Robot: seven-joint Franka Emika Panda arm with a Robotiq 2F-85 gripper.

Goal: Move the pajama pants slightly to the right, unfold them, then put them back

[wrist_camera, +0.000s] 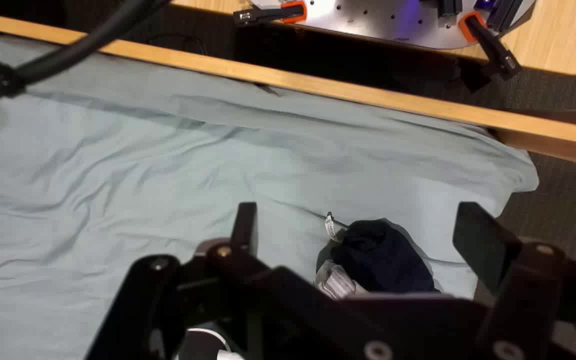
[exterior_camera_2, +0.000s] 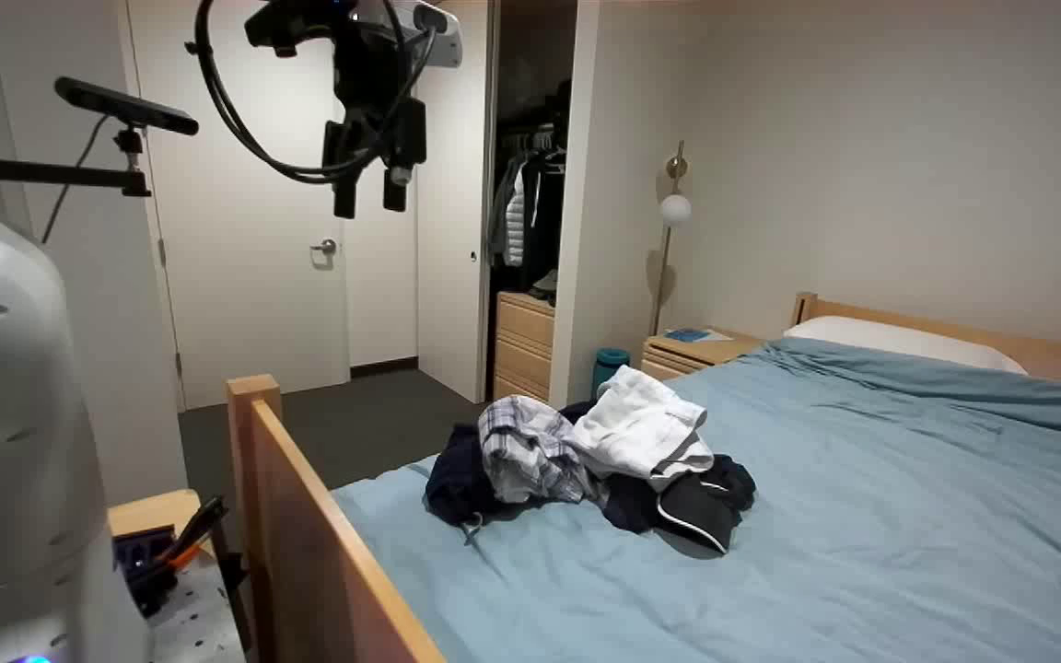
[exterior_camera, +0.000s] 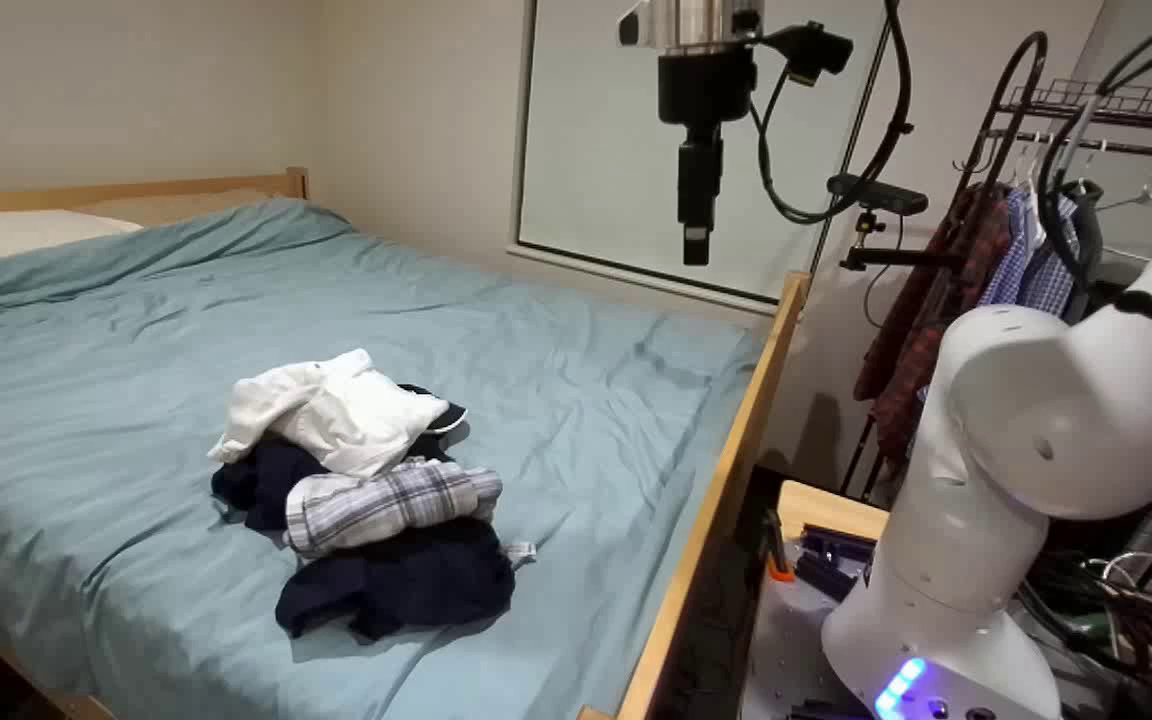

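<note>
Hanging well above the bed [exterior_camera: 586, 400], my claw [exterior_camera: 696, 250] is seen edge-on in an exterior view, so I cannot tell its spread there. Down on the bed lie the pajama pants [exterior_camera: 391, 508], as I judge the plaid bundle to be, between a white garment [exterior_camera: 346, 410] and a navy garment [exterior_camera: 416, 585]. They look folded or rolled, thick and compact, with grey-blue checks. My guess: the task is not begun. The shift right, the unfolding and the putting back are all left, though a finished job could look much the same.

In an exterior view my claw [exterior_camera_2: 369, 201] shows its fingers [exterior_camera_2: 344, 198] apart, holding nothing. The pajama pants [exterior_camera_2: 530, 451] look looser from here, rounded and crumpled, touching the white garment [exterior_camera_2: 636, 424].

In the wrist view my fingers stand wide apart. Only a pale striped corner of the pajama pants [wrist_camera: 336, 282] shows, beside the navy garment [wrist_camera: 383, 257]; my claw hides the area below it.
</note>
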